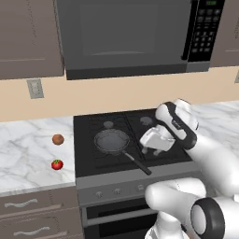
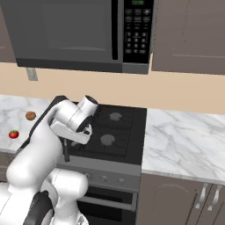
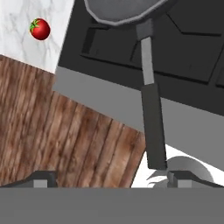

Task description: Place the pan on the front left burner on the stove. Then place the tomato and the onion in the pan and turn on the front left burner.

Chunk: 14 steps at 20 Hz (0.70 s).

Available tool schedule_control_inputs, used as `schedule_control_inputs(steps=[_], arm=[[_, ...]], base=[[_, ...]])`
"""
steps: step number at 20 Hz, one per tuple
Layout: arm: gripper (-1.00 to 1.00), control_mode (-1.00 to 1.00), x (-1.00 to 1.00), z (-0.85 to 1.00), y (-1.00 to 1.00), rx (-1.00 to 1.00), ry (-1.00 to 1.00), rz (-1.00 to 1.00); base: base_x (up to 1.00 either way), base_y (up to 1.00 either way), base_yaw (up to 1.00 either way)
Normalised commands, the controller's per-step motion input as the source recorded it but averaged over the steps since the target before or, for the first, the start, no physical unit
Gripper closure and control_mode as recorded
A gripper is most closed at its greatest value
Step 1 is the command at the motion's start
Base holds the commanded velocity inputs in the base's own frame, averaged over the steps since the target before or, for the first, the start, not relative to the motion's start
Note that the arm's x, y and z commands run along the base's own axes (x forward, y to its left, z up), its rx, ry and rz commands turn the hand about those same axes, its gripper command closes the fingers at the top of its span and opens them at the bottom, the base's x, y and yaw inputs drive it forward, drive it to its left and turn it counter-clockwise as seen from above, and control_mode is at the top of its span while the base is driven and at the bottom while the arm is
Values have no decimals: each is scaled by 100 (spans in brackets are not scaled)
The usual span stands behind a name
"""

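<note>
Two small balls remain for us to fetch: the tomato [image 1: 57, 164] and the onion [image 1: 58, 139], both on the marble table [image 1: 28, 149] at about 9 o'clock from the pan [image 1: 112, 141]. The pan already sits on the stove [image 1: 126, 140] over what we take to be the front left burner, its long handle pointing toward 5 o'clock in the left base view.

We judge the tomato light, smooth and somewhat soft, apt to roll, so we would close across its middle with a gentle squeeze. The onion looks firmer and equally round; same hold across the widest part.

Our gripper [image 1: 150, 150] hangs with its jaws spread wide and holding nothing, just beside the handle's outer end. In the hand view the handle runs up toward 12 o'clock and the tomato lies well apart at about 10 o'clock.
</note>
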Motion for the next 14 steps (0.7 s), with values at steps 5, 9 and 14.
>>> schedule_control_inputs(steps=[5,9,14], arm=[[-100,-100,-38,12,20,0,-10,6],[-100,-100,-13,0,44,-1,-3,0],[-100,-100,0,5,53,-4,0,0]], base=[[0,0,0],[0,0,0],[0,0,0]])
